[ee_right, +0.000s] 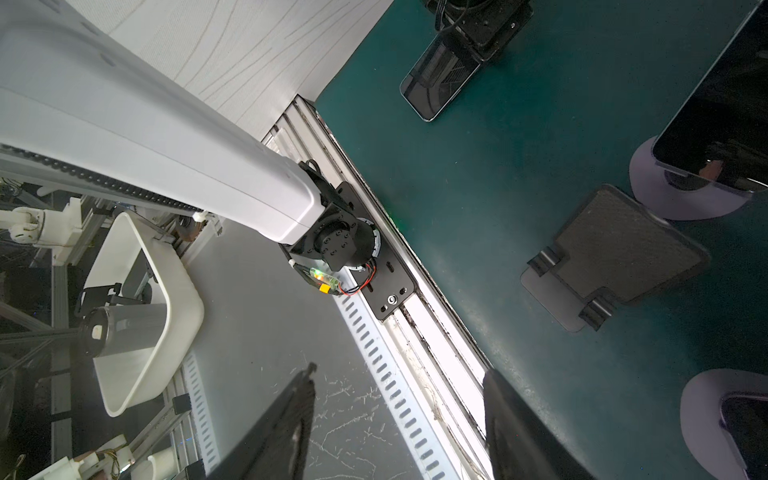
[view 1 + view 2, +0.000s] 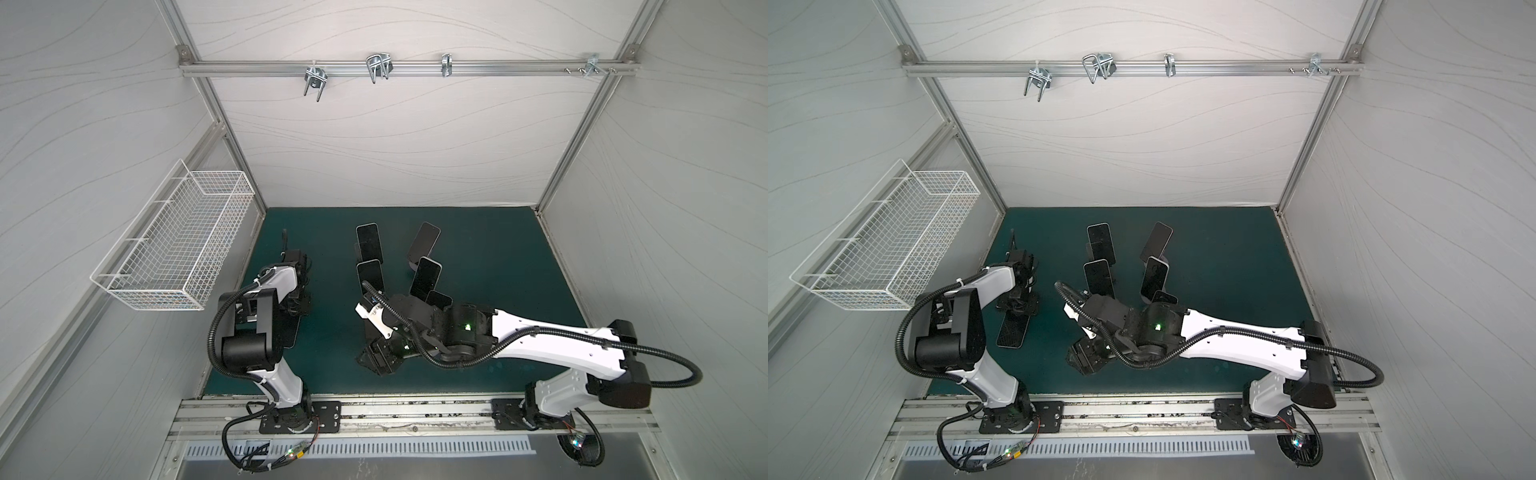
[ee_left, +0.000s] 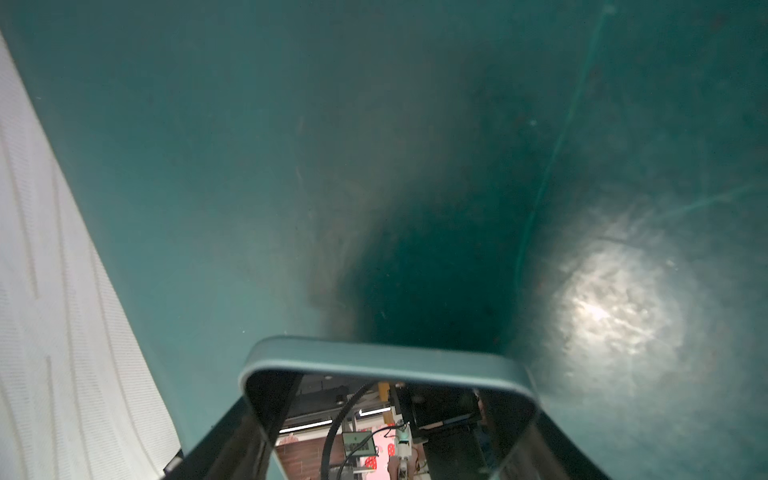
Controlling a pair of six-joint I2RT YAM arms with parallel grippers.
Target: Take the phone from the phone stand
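Plainly, we see the phone (image 2: 1010,332) off any stand: it sits in the left gripper (image 2: 1016,309), low over the green mat (image 2: 498,257) on the left side of both top views, well apart from the group of stands in the middle. The left gripper is clamped on 1 end of it, and the free end points toward the front rail (image 2: 415,409). In the left wrist view the phone (image 3: 390,415) shows its rounded end and dark glass close above the mat, and we cannot tell whether it touches. The right wrist view catches the same phone (image 1: 432,83) from afar, with the black gripper body over its far end.

The right gripper (image 1: 399,428) holds nothing; its 2 fingers (image 1: 297,415) stand apart with only floor and rail between them. In both top views it hangs near the front middle of the mat, the right arm (image 2: 552,336) reaching across from the right.

Near it, the right wrist view shows an empty dark stand (image 1: 623,249) resting on the mat — a flat plate with 2 small hooks at 1 edge. Beside that, 2 phones lean on stands with round grey bases (image 1: 685,203). In a top view we count 5 other phones (image 2: 369,243) upright in the middle, the nearest partly hidden by the right arm. A white wire basket (image 2: 178,245) hangs on the left wall
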